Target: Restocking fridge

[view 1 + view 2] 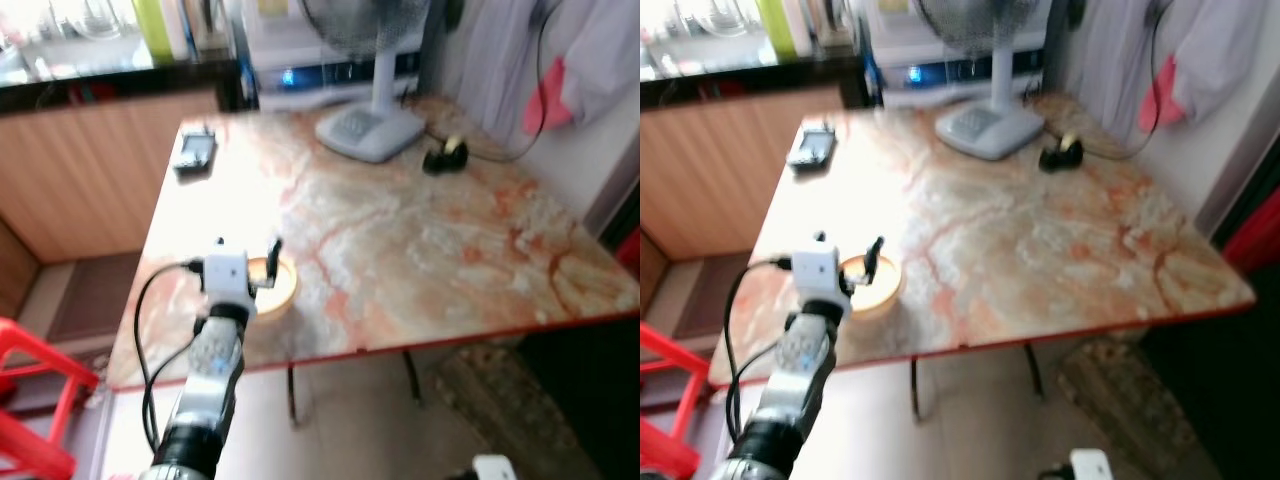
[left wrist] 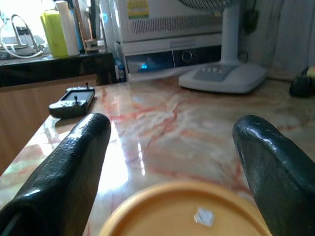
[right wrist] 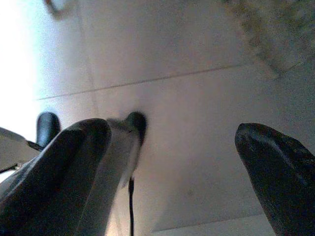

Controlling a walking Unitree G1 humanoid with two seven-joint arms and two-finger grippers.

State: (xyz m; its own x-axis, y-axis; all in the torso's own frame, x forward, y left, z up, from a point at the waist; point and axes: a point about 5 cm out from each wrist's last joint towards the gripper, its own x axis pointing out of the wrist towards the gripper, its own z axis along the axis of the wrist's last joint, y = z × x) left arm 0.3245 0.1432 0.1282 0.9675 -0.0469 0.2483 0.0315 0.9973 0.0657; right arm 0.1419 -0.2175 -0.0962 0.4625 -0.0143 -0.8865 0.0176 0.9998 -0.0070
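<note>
While poised over the near-left edge of the marble table (image 1: 420, 250), left gripper (image 2: 170, 162) spread wide and holding nothing, its 2 black fingers (image 2: 64, 167) straddling the yellow bowl (image 1: 272, 283) without touching it. Probably light, rigid and smooth-sided, so likely to skate on the glossy stone and near enough the edge to be nudged off; best pinched across the rim or clasped around the wall from both sides. Right gripper (image 3: 172, 167) hanging idle over the floor (image 3: 197, 73), likewise parted and empty.
</note>
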